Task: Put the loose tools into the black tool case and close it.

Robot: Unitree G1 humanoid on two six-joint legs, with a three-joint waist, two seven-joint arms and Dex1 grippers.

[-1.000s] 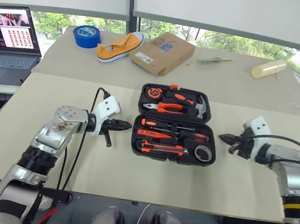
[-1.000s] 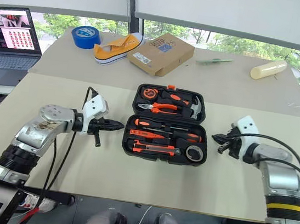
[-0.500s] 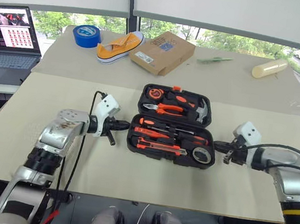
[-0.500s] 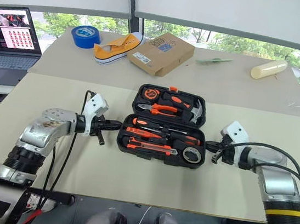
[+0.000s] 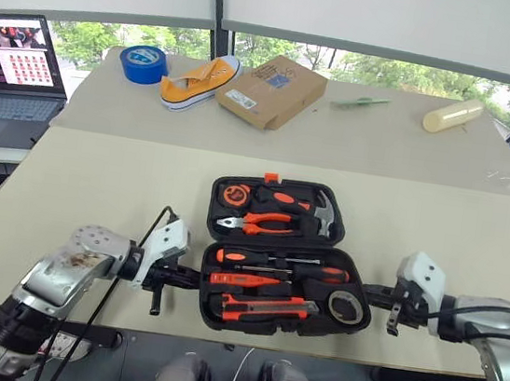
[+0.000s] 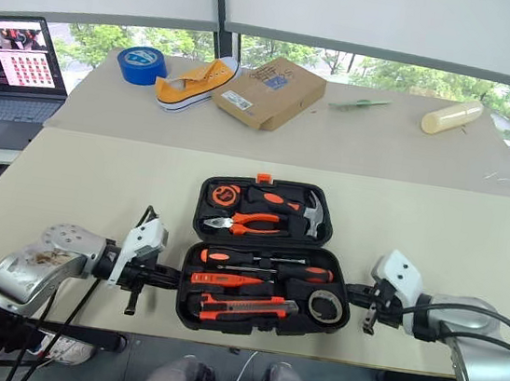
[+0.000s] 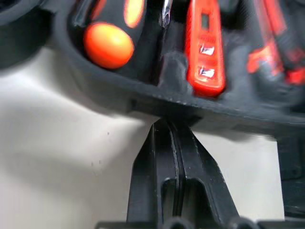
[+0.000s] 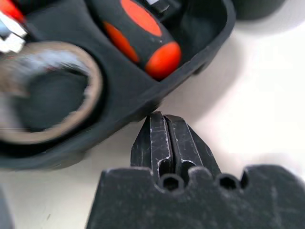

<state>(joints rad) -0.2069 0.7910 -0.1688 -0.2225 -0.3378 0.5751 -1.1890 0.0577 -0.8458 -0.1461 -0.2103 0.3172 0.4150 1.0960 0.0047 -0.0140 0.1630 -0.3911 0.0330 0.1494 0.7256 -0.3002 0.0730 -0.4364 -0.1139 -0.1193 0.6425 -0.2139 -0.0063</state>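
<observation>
The black tool case (image 5: 216, 190) lies open near the table's front edge. In its near half rest two orange-and-black screwdrivers (image 5: 321, 274), a slim red tester (image 7: 206, 47), a utility knife (image 5: 259, 306) and a small tape roll (image 5: 344, 306). The far half holds pliers, a hammer and a tape measure. My left gripper (image 5: 195, 277) is shut, with its tip pressed against the case's left wall (image 7: 157, 102). My right gripper (image 5: 368, 292) is also shut. Its tip (image 8: 163, 117) touches the case's right wall beside the tape roll (image 8: 47, 90).
Across the back table stand a blue tape roll (image 5: 145, 63), a yellow shoe (image 5: 199, 78), a cardboard box (image 5: 273, 90), a green stick (image 5: 361, 101) and a cream cylinder (image 5: 453, 113). A laptop (image 5: 13, 65) sits far left. The case's near rim is close to the table's front edge.
Both shut grippers closed in on the case's two sides and drew back toward me. The open case slid with them toward the table's front edge.
</observation>
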